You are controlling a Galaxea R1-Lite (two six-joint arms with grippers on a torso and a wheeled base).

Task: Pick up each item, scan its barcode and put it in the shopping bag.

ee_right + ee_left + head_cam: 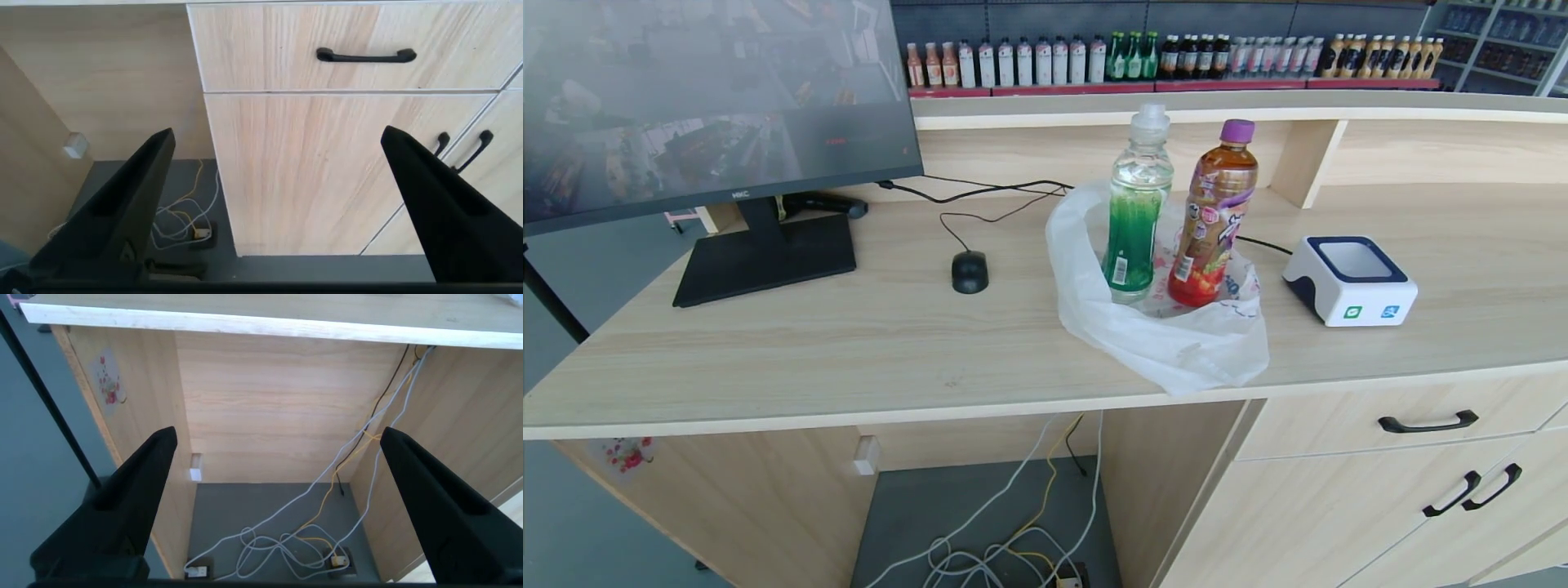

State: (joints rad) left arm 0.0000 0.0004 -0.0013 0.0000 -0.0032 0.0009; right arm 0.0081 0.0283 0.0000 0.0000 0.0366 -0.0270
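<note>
One big wooden tabletop holds everything. At its far left stands a dark screen on a black foot.

The left hand is down low, under the tabletop's edge. Its two fingers are spread wide with nothing between them. It faces the open space under the tabletop, where loose wires lie on the floor. The right hand is down low too, also spread wide and holding nothing. It faces the drawers with black handles.

In the middle of the tabletop lies the white shopping bag. Two bottles stand up straight with its plastic bunched around their bottoms. The green bottle is on the left and the brown bottle with a purple cap is just beside it.

The white and blue scanner sits near the bag on the right, not touching it. A little black mouse lies to the left of the bag.
</note>
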